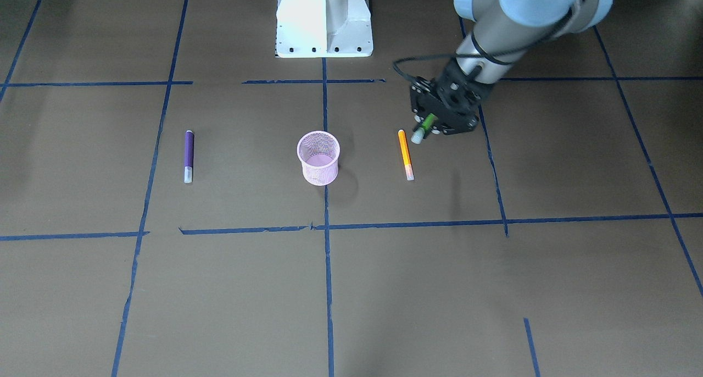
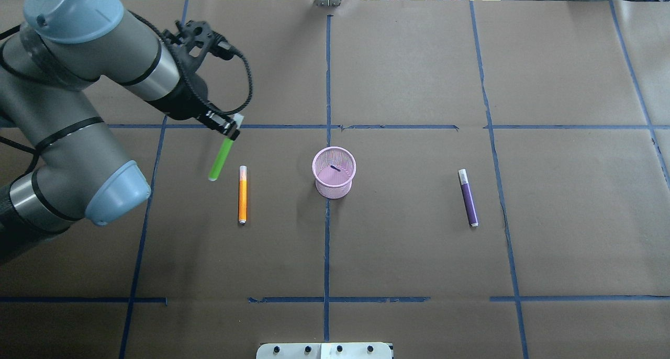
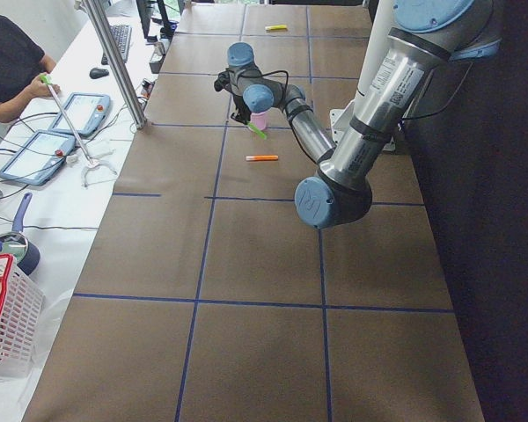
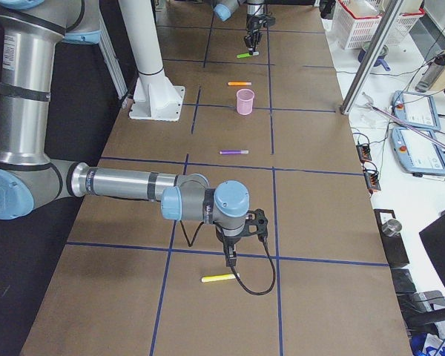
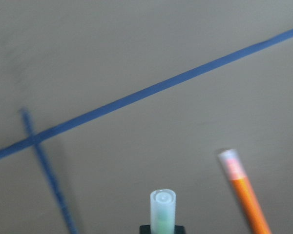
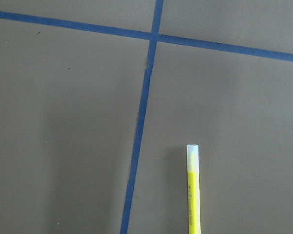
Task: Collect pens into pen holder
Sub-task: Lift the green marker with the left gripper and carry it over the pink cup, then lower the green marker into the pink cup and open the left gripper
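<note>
Pen [image 2: 221, 160], green, whitish-capped, clamped in left fingers [image 2: 231, 133], right fingers [image 4: 229, 257] empty, whether open or closed unclear

left end effector [image 4: 250, 46]: green pen [image 4: 247, 54] | right end effector [image 4: 229, 262]: beside yellow pen [image 4: 219, 278]

Overhead: from behind, looking forward and down. Front: opposite side, steep. Sides: along the counter [image 2: 419, 244]. Wrists: close, facing down. Overhead and front share the pen holder [image 2: 335, 188].

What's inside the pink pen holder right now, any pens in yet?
No pens: the pen holder shows only its pink bottom, with a small dark mark I cannot identify. The green pen is in the left gripper; the orange pen and purple pen lie outside.
</note>
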